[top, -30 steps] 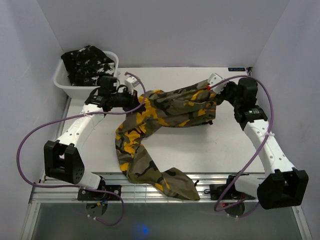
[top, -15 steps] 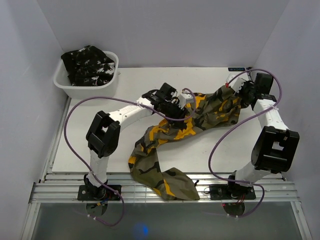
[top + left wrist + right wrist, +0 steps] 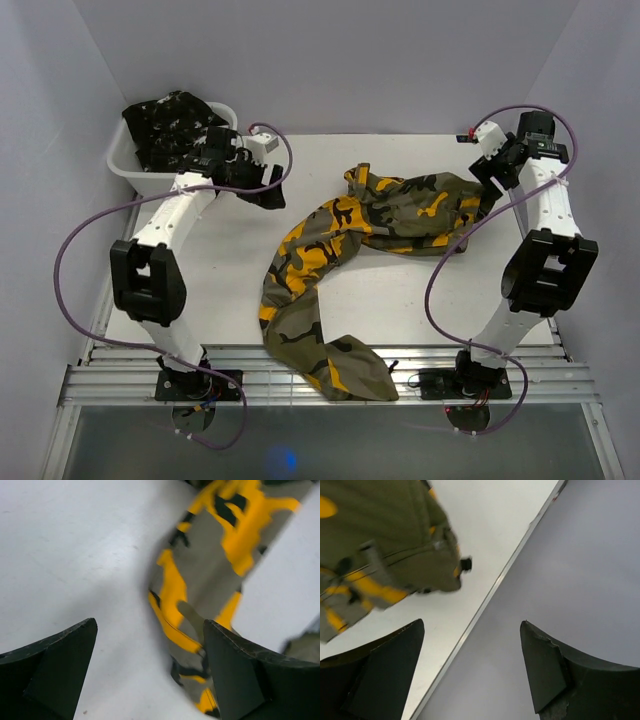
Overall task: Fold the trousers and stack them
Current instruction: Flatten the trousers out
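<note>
Near the right tool [image 3: 487,177], olive trousers [image 3: 400,212]

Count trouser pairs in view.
2. The olive-grey camo pair lies crumpled across the table, one leg over its near edge; the black flecked pair sits in the white tub, far left. More may hide beneath it.

Olive-orange camouflage trousers [image 3: 400,215], seemingly black-patched

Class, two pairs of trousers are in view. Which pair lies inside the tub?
The black pair with white flecks, bundled in the white tub; the olive-and-orange camouflage pair sprawls across the table instead.
</note>
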You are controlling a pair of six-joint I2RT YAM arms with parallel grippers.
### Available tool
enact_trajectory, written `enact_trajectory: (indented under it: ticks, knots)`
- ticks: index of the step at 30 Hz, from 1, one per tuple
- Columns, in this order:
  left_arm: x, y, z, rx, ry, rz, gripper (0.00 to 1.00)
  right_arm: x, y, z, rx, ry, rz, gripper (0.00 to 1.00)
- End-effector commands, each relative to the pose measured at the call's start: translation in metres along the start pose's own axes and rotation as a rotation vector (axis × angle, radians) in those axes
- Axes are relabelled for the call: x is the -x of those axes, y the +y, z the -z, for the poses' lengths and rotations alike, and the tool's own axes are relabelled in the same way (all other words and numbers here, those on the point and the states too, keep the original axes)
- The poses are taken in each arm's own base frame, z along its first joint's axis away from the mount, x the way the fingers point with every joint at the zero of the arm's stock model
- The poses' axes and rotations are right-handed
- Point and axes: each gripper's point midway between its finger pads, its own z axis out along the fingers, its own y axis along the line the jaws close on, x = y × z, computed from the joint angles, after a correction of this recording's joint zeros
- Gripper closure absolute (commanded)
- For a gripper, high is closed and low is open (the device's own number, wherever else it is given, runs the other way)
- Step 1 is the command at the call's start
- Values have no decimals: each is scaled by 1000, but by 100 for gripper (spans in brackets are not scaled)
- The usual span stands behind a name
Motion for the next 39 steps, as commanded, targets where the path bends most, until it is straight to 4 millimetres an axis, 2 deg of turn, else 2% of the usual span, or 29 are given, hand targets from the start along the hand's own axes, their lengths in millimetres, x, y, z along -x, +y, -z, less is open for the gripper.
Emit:
enact_trajectory:
  ticks: [1, 2, 3, 4, 6, 7, 8, 9, 10, 11, 12, 14, 15, 16, 18, 20, 21, 23, 24, 26, 30, 33, 35, 37, 39]
  knots:
    - [-20, -84, 57, -260, 15, -278, 2, -36, 53, 40, 149, 110, -119, 17]
    - [-42, -92, 63, -308, 77, -319, 2, -45, 63, 41, 175, 140, -133, 15]
    - [-51, -103, 67, -358, 99, -349, 2, -57, 75, 44, 201, 180, -136, 14]
    - [-63, -120, 70, -409, 132, -397, 3, -76, 96, 38, 255, 234, -138, 14]
    - [-101, -141, 69, -468, 236, -477, 3, -97, 114, 36, 310, 270, -139, 15]
    - [-117, -170, 70, -522, 269, -565, 4, -108, 128, 36, 361, 286, -161, 15]
    - [-130, -183, 68, -547, 293, -620, 4, -112, 135, 38, 397, 288, -180, 15]
    - [-153, -191, 63, -571, 346, -648, 4, -111, 145, 40, 461, 254, -226, 16]
    - [-163, -211, 58, -589, 351, -742, 4, -113, 156, 49, 524, 258, -265, 16]
    - [-173, -220, 55, -608, 365, -774, 4, -115, 159, 53, 548, 244, -309, 16]
    - [-192, -236, 54, -654, 401, -824, 4, -107, 167, 57, 593, 200, -349, 16]
    - [-203, -255, 46, -700, 399, -877, 4, -106, 179, 57, 610, 177, -409, 16]
    - [-214, -272, 47, -743, 407, -920, 4, -105, 182, 54, 605, 165, -428, 16]
    - [-218, -280, 46, -762, 401, -938, 4, -102, 176, 43, 564, 131, -436, 15]
    - [-227, -305, 41, -815, 382, -996, 4, -100, 182, 32, 557, 119, -511, 15]
    - [-229, -324, 40, -863, 364, -1015, 4, -92, 176, 20, 534, 87, -578, 16]
    - [-240, -335, 40, -896, 385, -1034, 4, -86, 177, 14, 557, 65, -607, 16]
    - [-248, -346, 38, -922, 396, -1052, 4, -77, 172, 7, 544, 32, -662, 17]
    - [-261, -353, 37, -946, 424, -1079, 5, -73, 172, 3, 554, 16, -679, 17]
    - [-268, -364, 36, -973, 429, -1106, 7, -68, 169, -2, 551, -4, -721, 18]
    - [-296, -384, 35, -1028, 504, -1121, 11, -65, 173, -12, 568, -10, -763, 21]
    - [-312, -384, 25, -1021, 551, -1114, 15, -67, 177, -17, 570, -5, -785, 22]
    - [-315, -383, 15, -990, 537, -1132, 19, -66, 176, -21, 560, -13, -799, 23]
    - [-322, -382, 15, -996, 537, -1138, 24, -66, 174, -24, 551, -15, -813, 24]
    - [-329, -388, 24, -1026, 520, -1166, 33, -67, 174, -27, 550, -12, -825, 25]
